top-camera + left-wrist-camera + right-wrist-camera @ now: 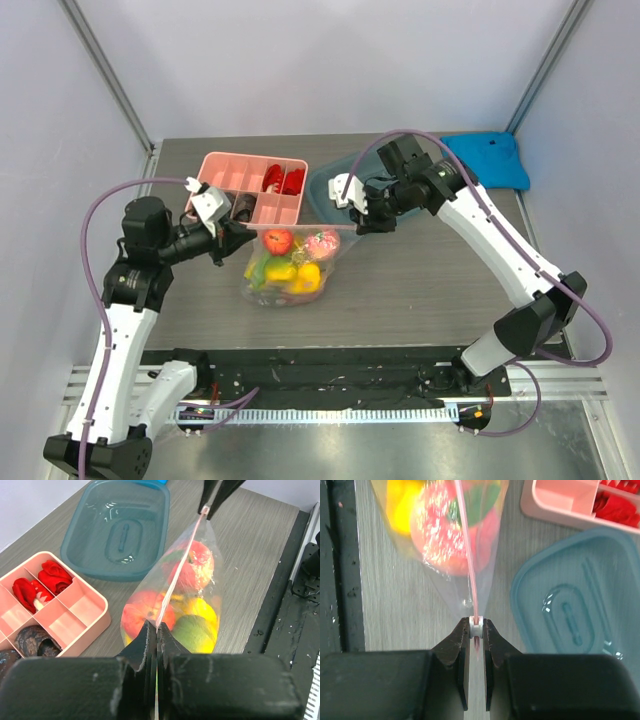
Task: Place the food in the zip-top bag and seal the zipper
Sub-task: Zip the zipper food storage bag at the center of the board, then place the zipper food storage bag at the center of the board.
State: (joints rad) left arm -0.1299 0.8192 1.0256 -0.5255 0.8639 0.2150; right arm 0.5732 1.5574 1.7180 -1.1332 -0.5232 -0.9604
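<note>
The zip-top bag (290, 262) is held up by its mouth edge between two grippers, above the surface (430, 290), just in front of a pink divided box (232, 176).

The left gripper (156, 630) is clamped on one end of the zipper (176, 577), its jaws pressed flat together on the thin pink strip. The right gripper (476, 626) is closed on the small white slider (476, 624) at the opposite end, with only a short stub of strip seen past it. Between the two, the strip is pulled into one straight, taut line.

Below that line the clear film is seen to sag into a pouch, weighed down by the food (287, 268): red, yellow, green and pink toy pieces bunched at the bottom. Whether the pouch rests on the surface or hangs just clear cannot be told.

Further out, a teal open tub lies beside the box, and a blue cloth (492, 160) lies at the far right corner.

The film is judged thin, crinkly and slippery, with no stiffness of its own, and the toy food light but free to roll. The strip is the only firm place to be gripped: one end pinned, the slider pinched from both sides. The seal is judged at or near completion, though meshed tracks cannot be confirmed.
</note>
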